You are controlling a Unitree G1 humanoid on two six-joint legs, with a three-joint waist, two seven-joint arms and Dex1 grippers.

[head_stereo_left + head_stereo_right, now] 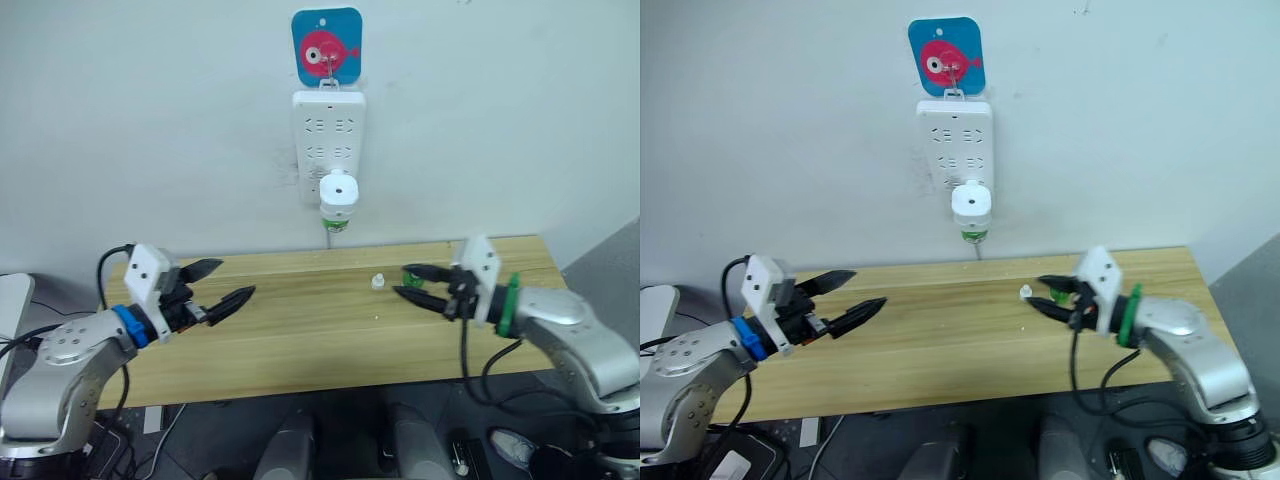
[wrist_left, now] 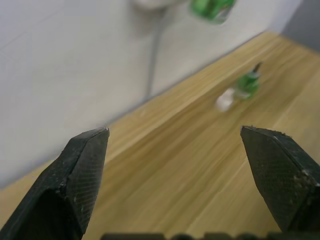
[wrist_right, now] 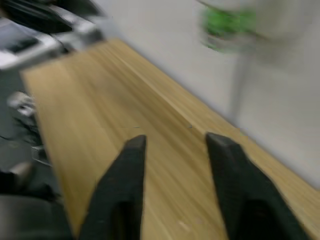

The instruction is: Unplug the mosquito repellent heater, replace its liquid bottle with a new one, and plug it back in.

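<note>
hanging on the wall above a wooden table (image 1: 300, 340), a white power strip (image 1: 328, 130) holds the white heater (image 1: 338, 193) plugged into its lowest socket, a green bottle (image 1: 334, 223) fitted underneath. a small white cap (image 1: 378, 282) lies on the table. the left gripper (image 1: 222, 285) hovers over the table's left side, fingers spread and empty. the right gripper (image 1: 412, 281) sits near the cap, fingers parted, a second green bottle (image 2: 248, 83) standing just beside the cap
</note>
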